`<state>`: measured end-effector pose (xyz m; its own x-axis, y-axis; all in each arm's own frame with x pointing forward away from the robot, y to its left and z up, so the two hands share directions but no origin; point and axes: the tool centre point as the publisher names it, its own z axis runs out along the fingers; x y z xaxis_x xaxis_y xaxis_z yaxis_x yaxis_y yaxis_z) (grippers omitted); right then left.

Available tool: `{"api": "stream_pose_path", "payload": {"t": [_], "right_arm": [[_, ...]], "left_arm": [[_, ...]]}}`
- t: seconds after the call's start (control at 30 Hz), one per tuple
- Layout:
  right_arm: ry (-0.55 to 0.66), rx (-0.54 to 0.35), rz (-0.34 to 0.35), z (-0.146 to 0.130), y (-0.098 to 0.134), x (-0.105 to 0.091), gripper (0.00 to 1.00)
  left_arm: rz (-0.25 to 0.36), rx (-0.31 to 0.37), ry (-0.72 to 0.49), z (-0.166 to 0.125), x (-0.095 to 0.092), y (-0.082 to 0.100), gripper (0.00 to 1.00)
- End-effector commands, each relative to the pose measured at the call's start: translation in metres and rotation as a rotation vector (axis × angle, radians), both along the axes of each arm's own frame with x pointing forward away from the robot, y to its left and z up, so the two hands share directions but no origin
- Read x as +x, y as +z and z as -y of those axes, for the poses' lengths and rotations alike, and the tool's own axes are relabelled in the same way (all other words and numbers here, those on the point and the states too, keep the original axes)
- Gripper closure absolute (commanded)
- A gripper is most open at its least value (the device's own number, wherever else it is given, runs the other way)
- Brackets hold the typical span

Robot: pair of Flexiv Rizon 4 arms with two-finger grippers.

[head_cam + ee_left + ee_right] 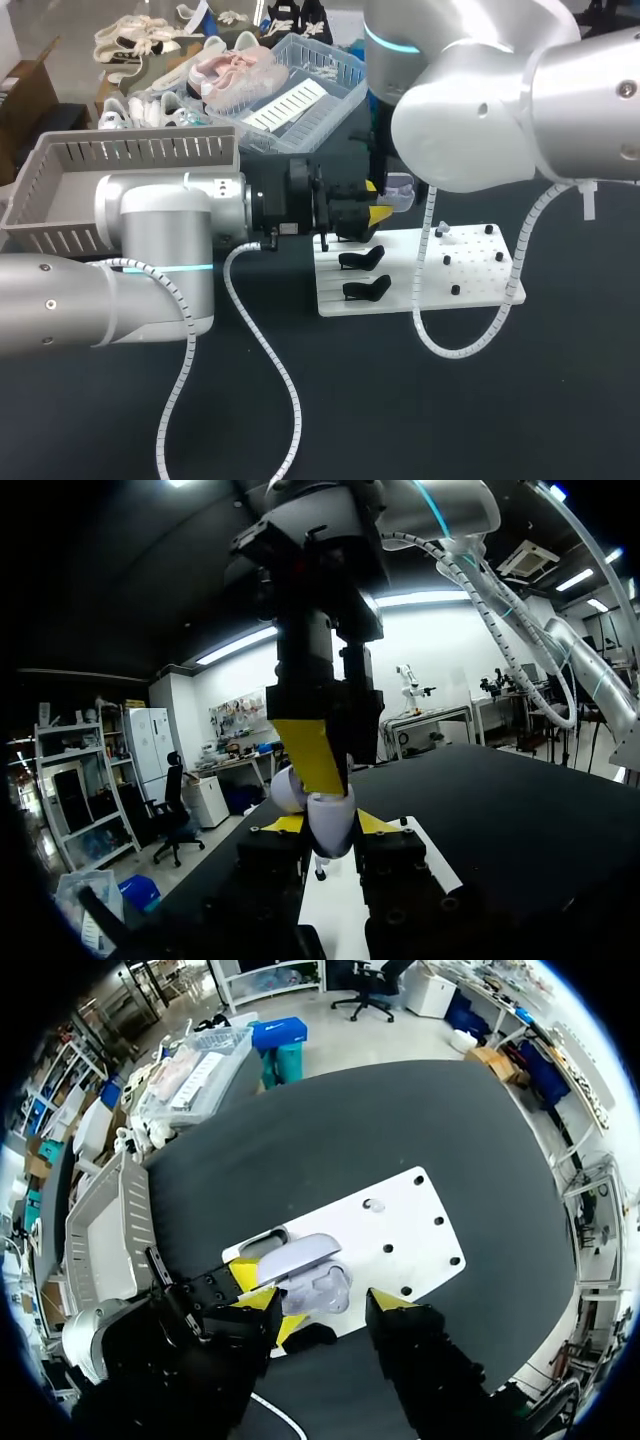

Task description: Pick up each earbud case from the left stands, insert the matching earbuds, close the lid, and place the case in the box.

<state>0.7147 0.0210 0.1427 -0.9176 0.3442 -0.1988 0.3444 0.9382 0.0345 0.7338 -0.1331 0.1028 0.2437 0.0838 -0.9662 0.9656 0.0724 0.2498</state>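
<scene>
Right wrist view is showing the right gripper (322,1303) hovering spread over the open earbud case (312,1282), which the left gripper (330,825) is pinching.

The right claw (323,1305) hung over the dark tabletop (330,1130), its two yellow-tipped fingers spread wide apart. Under the gap between them, nearer one finger than the other, sat the earbud case (318,1288), pale, with its lid (297,1255) swung open. The left claw (268,1300) came in from the side, a yellow tip on either side of the case. Beneath lay a white board (400,1220) dotted with small black pegs and carrying a grey-rimmed slot (262,1243) just beside the lid. A grey slatted basket (105,1240) stood well apart on the tabletop, and a clear bin (195,1075) sat at the far edge.
</scene>
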Motion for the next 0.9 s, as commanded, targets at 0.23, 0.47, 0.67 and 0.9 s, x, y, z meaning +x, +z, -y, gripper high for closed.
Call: {"api": "stream_pose_path", "payload": {"t": [0.23, 0.47, 0.67, 0.9], "right_arm": [[0.007, 0.001, 0.024, 0.006, 0.003, -0.020, 0.47], [0.004, 0.010, 0.029, 0.011, 0.003, -0.025, 0.42], [0.006, 0.015, 0.028, 0.011, 0.002, -0.026, 0.42], [-0.008, 0.020, 0.019, 0.018, -0.005, -0.025, 0.44]], "left_arm": [[0.001, 0.000, 0.003, 0.001, 0.000, 0.000, 1.00], [0.001, 0.000, 0.003, 0.001, 0.000, 0.000, 1.00], [0.001, 0.000, 0.003, 0.001, 0.000, 0.000, 1.00], [0.001, 0.000, 0.003, 0.001, 0.000, 0.000, 1.00]]}}
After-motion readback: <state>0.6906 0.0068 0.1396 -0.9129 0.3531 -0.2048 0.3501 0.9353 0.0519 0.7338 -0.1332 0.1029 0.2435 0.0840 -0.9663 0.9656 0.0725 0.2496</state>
